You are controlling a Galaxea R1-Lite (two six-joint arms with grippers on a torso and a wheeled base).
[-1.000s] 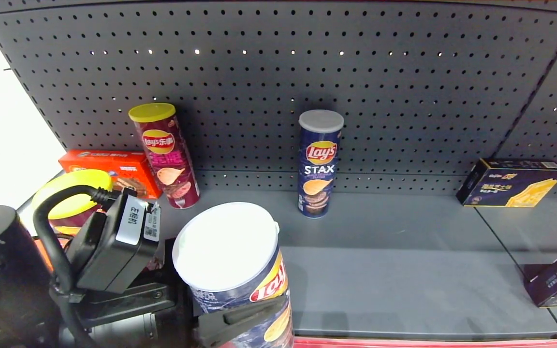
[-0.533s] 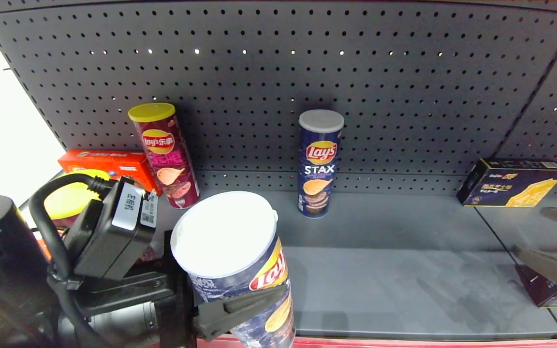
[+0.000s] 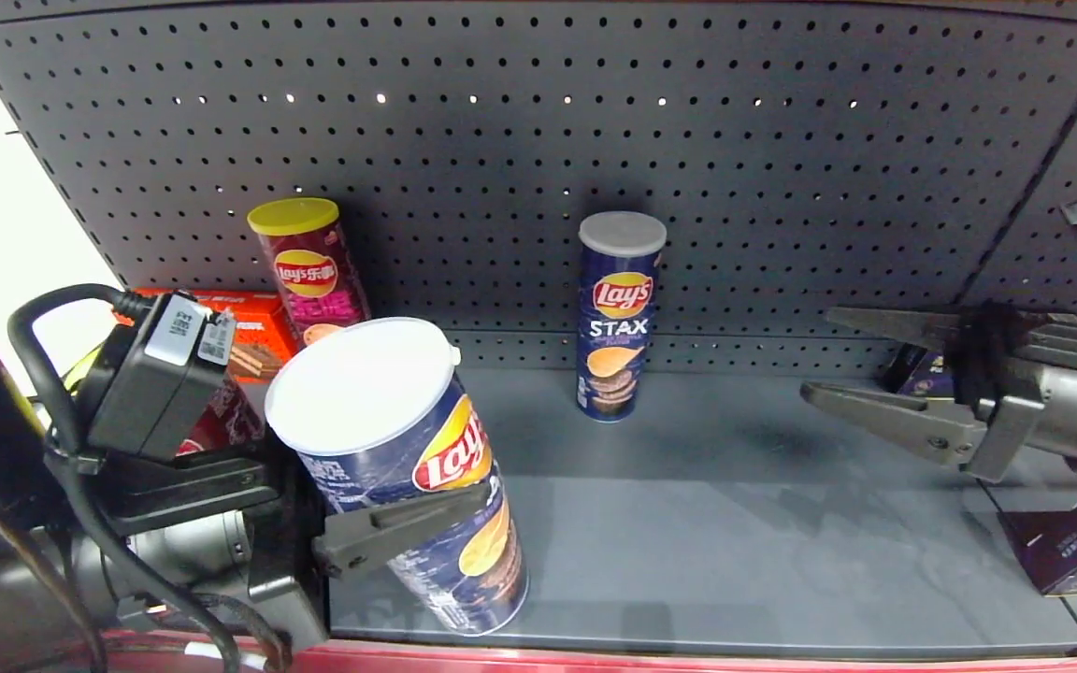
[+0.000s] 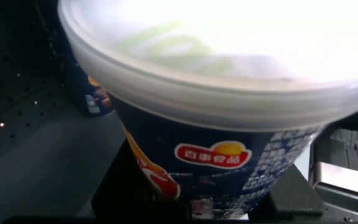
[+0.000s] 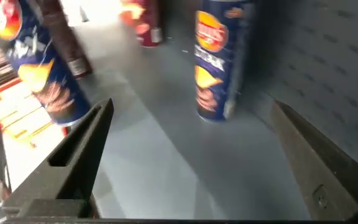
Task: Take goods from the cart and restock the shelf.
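1. Fingers point(image 3: 389, 533) of the left gripper point(image 3: 436, 467) are clenched across the body of the blue can point(image 3: 408, 439), a white-lidded crisp can. The mid-body hold leaves both lid and base free.
2. Blue can: tilted, lid toward the robot's left, base at the front edge of the shelf point(image 3: 763, 542). Whether the base touches the shelf cannot be told. The lean probably follows the arm's low approach from the left.
3. Right gripper point(image 3: 819, 353): fingers spread wide, grasping nothing, above the right part of the shelf and pointing toward its centre. It seems placed to steady the can or to wait clear of it.
4. Standing can point(image 3: 620, 318): same kind, upright at the back centre, against the pegboard point(image 3: 501, 140). It marks the likely row for the blue can.
5. Maroon can point(image 3: 309, 266) and orange box point(image 3: 253, 327): at the back left, behind the blue can.
6. Dark box point(image 3: 1062, 542): front right, below the right gripper.
7. Stage, as judged: placing; the can needs righting and sliding inward before release.
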